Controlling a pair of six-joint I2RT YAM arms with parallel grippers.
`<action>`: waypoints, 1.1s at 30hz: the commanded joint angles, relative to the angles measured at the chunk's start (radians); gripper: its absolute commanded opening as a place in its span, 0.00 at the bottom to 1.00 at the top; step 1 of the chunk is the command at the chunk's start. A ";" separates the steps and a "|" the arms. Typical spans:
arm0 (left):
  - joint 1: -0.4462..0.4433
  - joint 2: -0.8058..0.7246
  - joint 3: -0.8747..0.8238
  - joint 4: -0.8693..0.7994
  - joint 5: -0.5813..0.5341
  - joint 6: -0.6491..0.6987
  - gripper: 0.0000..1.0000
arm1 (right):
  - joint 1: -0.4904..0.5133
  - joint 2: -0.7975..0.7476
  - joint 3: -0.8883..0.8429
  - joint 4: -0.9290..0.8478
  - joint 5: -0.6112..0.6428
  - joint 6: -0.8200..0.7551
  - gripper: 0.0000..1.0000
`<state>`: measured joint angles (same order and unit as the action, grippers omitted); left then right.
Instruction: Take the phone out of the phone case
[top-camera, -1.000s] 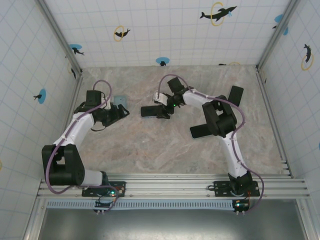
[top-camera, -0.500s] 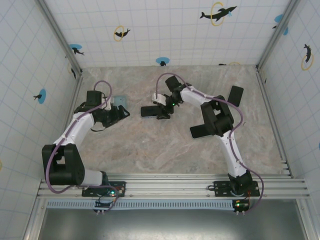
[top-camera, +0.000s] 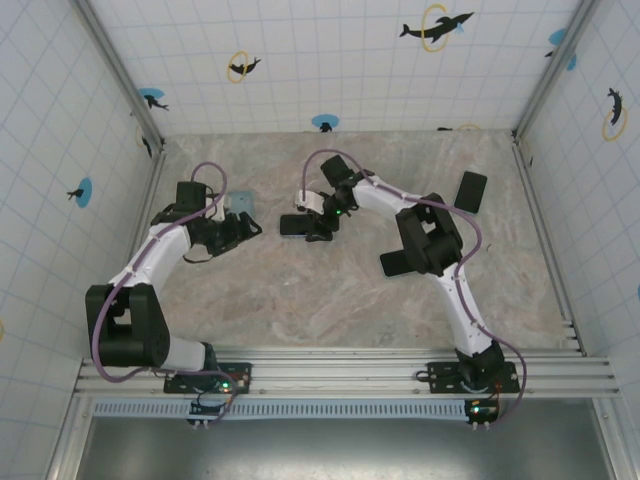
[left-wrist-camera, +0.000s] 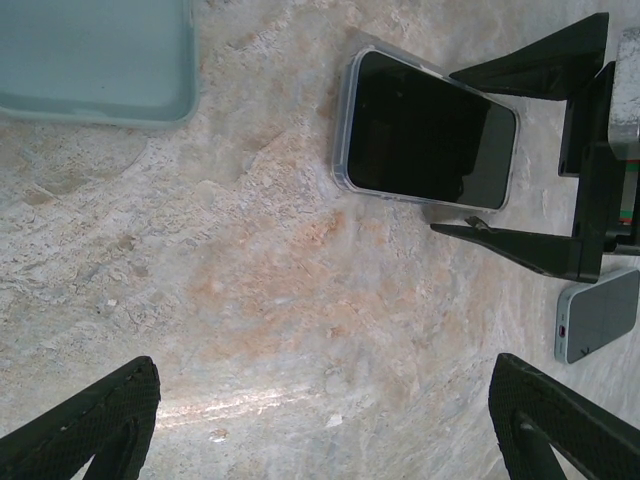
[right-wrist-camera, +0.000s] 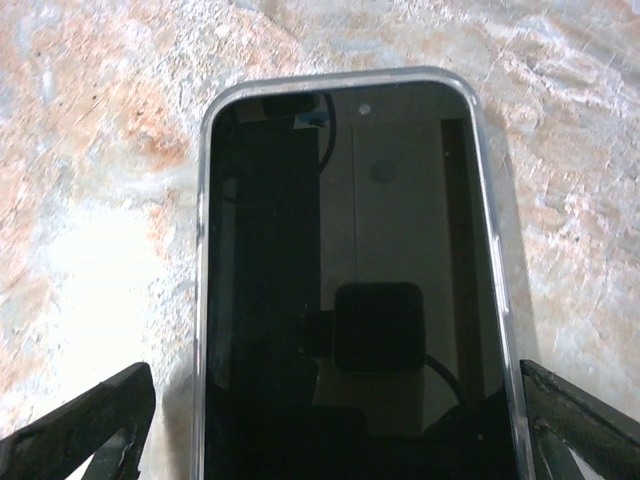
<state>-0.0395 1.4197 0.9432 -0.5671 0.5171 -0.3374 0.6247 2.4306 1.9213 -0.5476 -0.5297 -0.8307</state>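
The right tool (top-camera: 312, 224) is spread wide and nothing is gripped by it. Its black fingers (left-wrist-camera: 520, 70) are set along both long edges of a black-screened phone (right-wrist-camera: 350, 260) at one end; whether the case is touched by them cannot be told. The phone is seated in a clear case with rounded corners (right-wrist-camera: 204, 260) and lies flat, screen up, on the marbled beige-and-pink worktop (top-camera: 300, 300). Dark reflections are carried by the glossy screen.

The left tool (top-camera: 247, 228) is also opened wide and empty, over bare worktop. Seen from the top camera, the cased phone lies at 3 o'clock from it, and a pale blue translucent case (left-wrist-camera: 95, 60) lies flat at 12 o'clock, close by. In the left wrist view, a small grey slab with a pale rim (left-wrist-camera: 597, 315) is seen at 4 o'clock from the phone, beyond the right tool's fingers.
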 joint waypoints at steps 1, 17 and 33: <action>-0.006 0.016 0.024 -0.018 0.018 0.026 0.87 | 0.020 0.032 -0.030 -0.025 0.043 0.039 0.92; -0.019 0.023 0.025 0.001 0.020 0.000 0.86 | 0.018 -0.031 -0.051 0.003 0.085 0.057 0.55; -0.121 -0.192 -0.150 0.482 -0.096 -0.422 0.80 | 0.012 -0.468 -0.553 0.673 0.066 0.545 0.41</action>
<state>-0.1322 1.2667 0.8406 -0.2569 0.4862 -0.6109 0.6338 2.0750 1.4193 -0.1368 -0.4656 -0.4648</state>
